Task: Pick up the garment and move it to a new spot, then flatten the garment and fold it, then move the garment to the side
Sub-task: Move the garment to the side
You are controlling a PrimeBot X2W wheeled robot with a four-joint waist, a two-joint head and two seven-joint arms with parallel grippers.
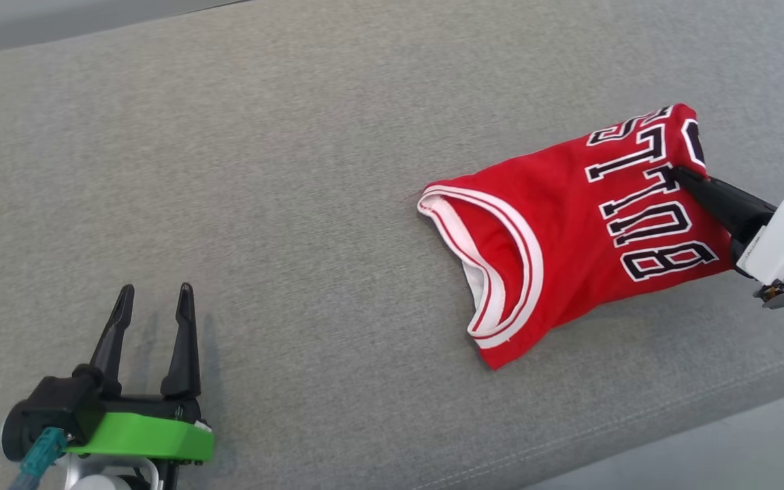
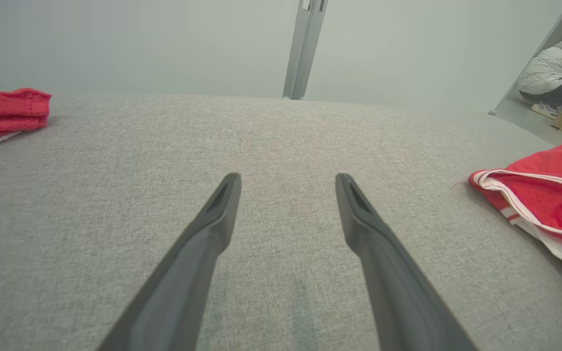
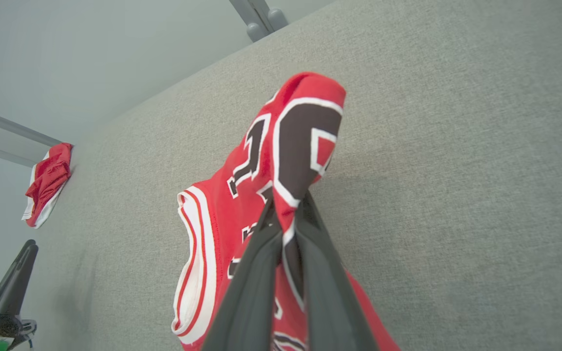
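Note:
The garment (image 1: 569, 224) is a folded red jersey with white trim and black lettering, lying on the grey fabric surface at the right. My right gripper (image 1: 676, 173) comes in from the right edge and is shut on the jersey's cloth near the lettering. In the right wrist view its two dark fingers pinch a fold of the garment (image 3: 300, 146), which lifts above them. The jersey's trimmed edge (image 2: 544, 195) appears at the right of the left wrist view. My left gripper (image 1: 154, 299) is moving above the surface at the lower left, open with nothing between its fingers (image 2: 222, 209).
The grey padded surface (image 1: 297, 170) stretches wide between the two arms. A second red cloth (image 3: 47, 183) lies at its far left end, also seen as red cloth (image 2: 3, 114). A metal post (image 2: 305, 48) stands behind the surface. The front edge (image 1: 637, 449) runs along the lower right.

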